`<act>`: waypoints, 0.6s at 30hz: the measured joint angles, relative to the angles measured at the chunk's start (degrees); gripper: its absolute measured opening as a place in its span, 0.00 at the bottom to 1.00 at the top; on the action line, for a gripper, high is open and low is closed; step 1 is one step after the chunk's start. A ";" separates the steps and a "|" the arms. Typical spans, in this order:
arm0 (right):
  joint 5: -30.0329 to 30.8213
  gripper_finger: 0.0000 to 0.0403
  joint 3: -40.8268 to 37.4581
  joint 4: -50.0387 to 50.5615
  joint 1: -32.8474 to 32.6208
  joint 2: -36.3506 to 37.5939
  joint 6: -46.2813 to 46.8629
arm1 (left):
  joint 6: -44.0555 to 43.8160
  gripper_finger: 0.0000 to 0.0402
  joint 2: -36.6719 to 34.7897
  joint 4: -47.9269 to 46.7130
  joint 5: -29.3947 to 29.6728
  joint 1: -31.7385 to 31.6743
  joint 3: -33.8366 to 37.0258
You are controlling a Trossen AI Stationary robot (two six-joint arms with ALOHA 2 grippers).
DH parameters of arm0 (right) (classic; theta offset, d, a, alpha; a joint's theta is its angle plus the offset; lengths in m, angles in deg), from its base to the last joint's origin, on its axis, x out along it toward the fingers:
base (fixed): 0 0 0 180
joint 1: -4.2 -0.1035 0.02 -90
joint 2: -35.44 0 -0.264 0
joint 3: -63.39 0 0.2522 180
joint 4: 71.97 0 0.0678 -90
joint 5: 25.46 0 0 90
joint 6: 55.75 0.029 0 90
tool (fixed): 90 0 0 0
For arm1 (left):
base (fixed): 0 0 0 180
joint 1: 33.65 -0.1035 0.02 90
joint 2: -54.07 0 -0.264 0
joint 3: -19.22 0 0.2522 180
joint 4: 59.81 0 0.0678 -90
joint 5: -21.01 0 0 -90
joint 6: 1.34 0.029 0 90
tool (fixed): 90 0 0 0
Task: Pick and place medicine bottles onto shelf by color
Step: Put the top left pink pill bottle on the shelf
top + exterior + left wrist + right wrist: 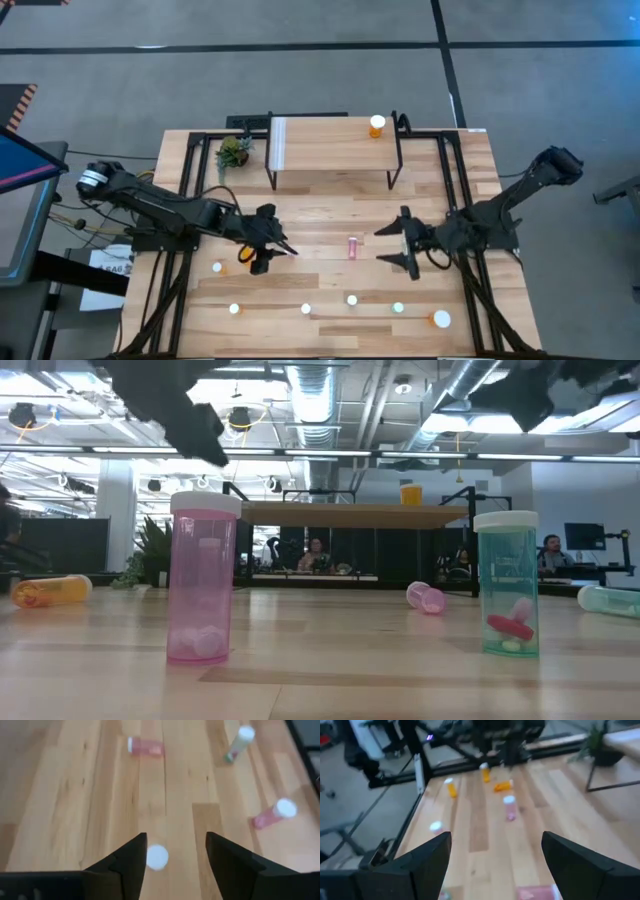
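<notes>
The light-wood shelf (330,142) stands at the table's far side with one orange bottle (376,125) upright on its right end. Other medicine bottles are scattered on the tabletop. A pink one (352,246) lies on its side between my grippers. An orange one (245,256) lies beside my left gripper. Several stand upright along the near edge, among them a pink one (204,575) and a teal one (510,585). My left gripper (176,855) is open, slanting down over a white-capped bottle (157,856). My right gripper (495,850) is open, right of the lying pink bottle (535,892).
A small potted plant (233,152) sits left of the shelf. A larger orange bottle (441,319) stands at the near right. Black frame rails (180,180) run along both table sides. Bare wood lies between the shelf and the grippers.
</notes>
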 joint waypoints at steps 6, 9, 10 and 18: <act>-2.16 0.82 -3.19 -6.11 3.47 1.81 -5.53 | 0.94 0.50 4.47 0.53 1.57 0.00 0.00; -2.12 0.82 -3.19 -6.17 3.42 1.79 -6.89 | 1.51 0.50 6.40 0.49 0.72 0.00 0.00; -2.10 0.82 -3.21 -6.17 3.48 1.79 -6.89 | 1.59 0.50 6.99 0.62 0.51 0.00 0.00; -1.90 0.82 -3.19 -6.57 3.86 0.98 -6.80 | 1.60 0.50 11.64 0.28 0.77 0.00 0.00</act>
